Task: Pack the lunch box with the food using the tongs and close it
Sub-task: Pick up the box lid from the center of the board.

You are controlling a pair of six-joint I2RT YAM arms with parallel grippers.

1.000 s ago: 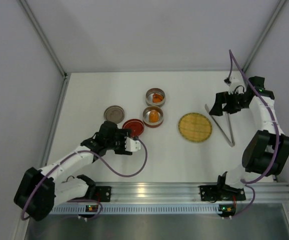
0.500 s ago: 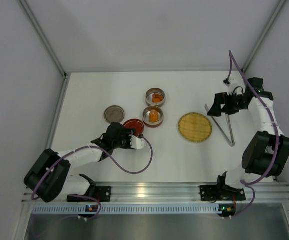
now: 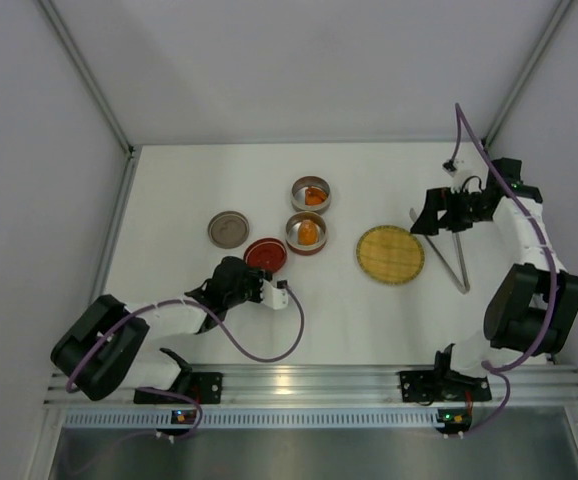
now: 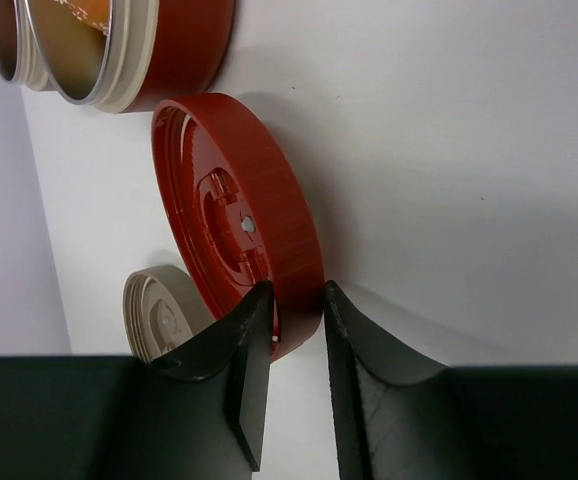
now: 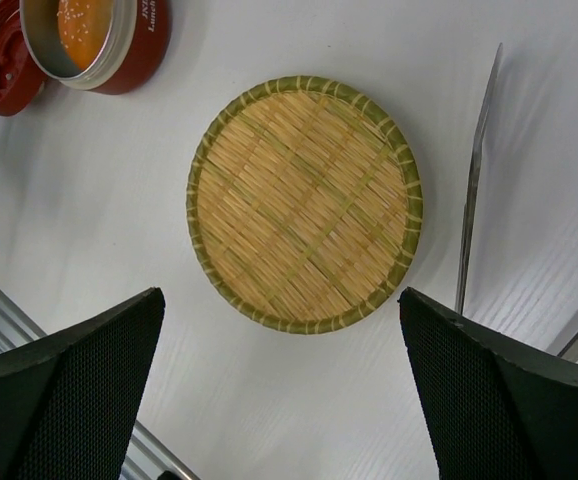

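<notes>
The lunch box is two round metal tins (image 3: 311, 194) (image 3: 307, 232), each with orange food (image 3: 309, 231) inside. A red lid (image 3: 266, 254) lies left of them and a grey lid (image 3: 229, 228) further left. In the left wrist view my left gripper (image 4: 297, 300) is shut on the near rim of the red lid (image 4: 239, 220), one finger inside the rim and one outside. The silver tongs (image 3: 449, 250) lie at the right beside the yellow plate (image 3: 389, 255). My right gripper (image 5: 281, 400) hangs open above the tongs, holding nothing.
The grey lid (image 4: 159, 315) shows just behind the red one. A tin (image 5: 94, 35) and one arm of the tongs (image 5: 474, 180) edge the right wrist view. The enclosure walls stand close at the left, back and right.
My left gripper has narrowed onto the red lid's rim while its arm swung lower. The right gripper drifted slightly left and stayed open.
</notes>
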